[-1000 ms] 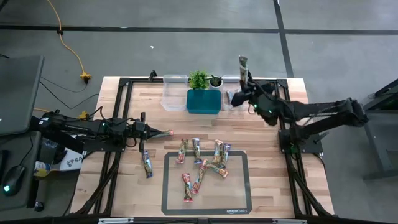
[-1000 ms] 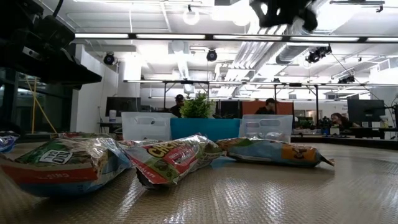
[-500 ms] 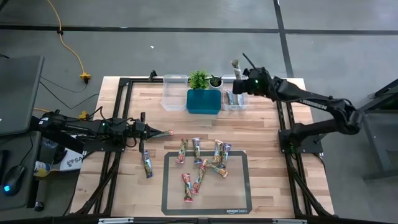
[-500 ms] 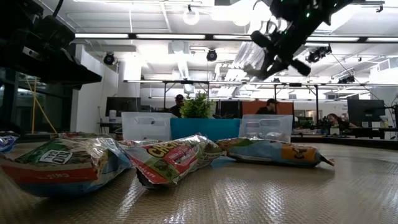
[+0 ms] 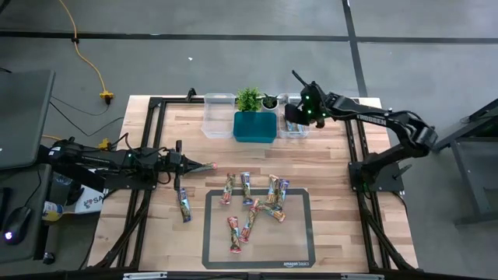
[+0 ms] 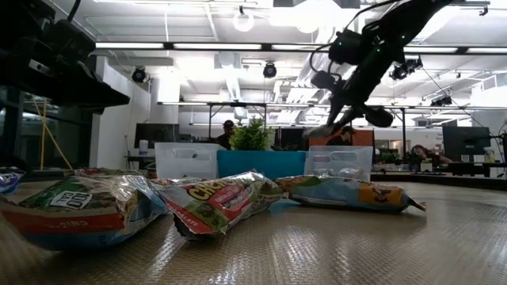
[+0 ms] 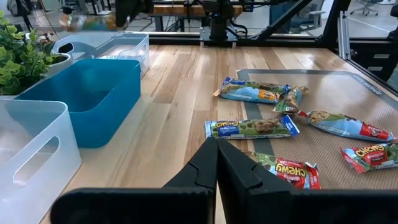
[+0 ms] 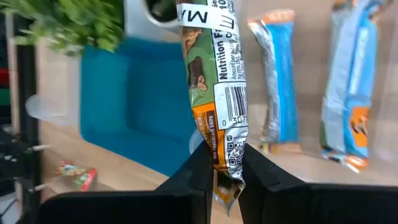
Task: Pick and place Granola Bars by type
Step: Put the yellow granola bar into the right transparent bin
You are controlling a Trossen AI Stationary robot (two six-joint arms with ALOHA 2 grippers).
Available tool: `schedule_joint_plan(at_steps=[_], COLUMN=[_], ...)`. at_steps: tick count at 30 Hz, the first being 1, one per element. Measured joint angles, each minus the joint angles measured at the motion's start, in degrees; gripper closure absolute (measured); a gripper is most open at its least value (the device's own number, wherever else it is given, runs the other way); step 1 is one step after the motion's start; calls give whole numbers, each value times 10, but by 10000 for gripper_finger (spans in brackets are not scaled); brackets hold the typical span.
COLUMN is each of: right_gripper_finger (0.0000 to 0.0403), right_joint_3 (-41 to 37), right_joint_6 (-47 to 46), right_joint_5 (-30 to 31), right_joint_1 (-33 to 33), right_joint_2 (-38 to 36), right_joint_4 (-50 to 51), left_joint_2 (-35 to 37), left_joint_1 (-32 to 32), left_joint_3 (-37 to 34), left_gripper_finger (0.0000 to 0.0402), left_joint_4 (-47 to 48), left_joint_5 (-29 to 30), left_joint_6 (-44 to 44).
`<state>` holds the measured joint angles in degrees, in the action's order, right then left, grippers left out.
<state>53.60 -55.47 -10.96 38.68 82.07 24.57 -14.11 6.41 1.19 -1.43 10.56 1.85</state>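
My right gripper (image 5: 296, 114) is shut on a granola bar (image 8: 214, 81) in an orange, green and white wrapper. It hovers over the right clear bin (image 5: 292, 129) at the table's far edge. Two blue-wrapped bars (image 8: 280, 74) lie in that bin. In the low view the right gripper (image 6: 337, 111) slants down above the bin (image 6: 341, 162). Several more bars (image 5: 261, 206) lie flat on and beside the dark mat (image 5: 208, 233). My left gripper (image 5: 210, 166) rests shut at the table's left, touching nothing. My right gripper pinches the bar between its two fingers (image 8: 196, 168) near one end (image 8: 225, 158). A short crimped tip shows behind them. The rest of the bar reaches forward beyond the fingertips, lifted clear, over the bin. The gripper comes from above, slanting down toward the table's left.
A blue bin (image 5: 255, 127) stands left of the right clear bin, with a second clear bin (image 5: 219, 115) further left. Small green plants (image 5: 249, 99) stand behind the blue bin. One bar (image 5: 184, 204) lies off the mat near my left gripper. People sit in the room beyond.
My right arm has stretched toward the table's far edge, and its gripper has come down and tipped downward over the right clear bin. The bar, which stuck up beyond the far edge, is now lower, over the bin. The gripper has stayed shut on it.
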Motion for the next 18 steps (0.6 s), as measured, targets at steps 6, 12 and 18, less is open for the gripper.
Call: schedule_joint_plan(at_steps=[6, 12, 18], right_gripper_finger=[365, 366, 353], right_joint_3=[0, -1, -1], right_joint_6=[-14, -15, -7], right_joint_5=[11, 21, 37], right_joint_1=[8, 20, 30], right_joint_2=[1, 1, 1], right_joint_4=[57, 74, 80], left_joint_2=[0, 0, 0], left_joint_1=[0, 0, 0], left_joint_3=[0, 0, 0], left_gripper_finger=[400, 400, 400], left_joint_4=[0, 0, 0], left_joint_5=[0, 0, 0], left_joint_6=[0, 0, 0])
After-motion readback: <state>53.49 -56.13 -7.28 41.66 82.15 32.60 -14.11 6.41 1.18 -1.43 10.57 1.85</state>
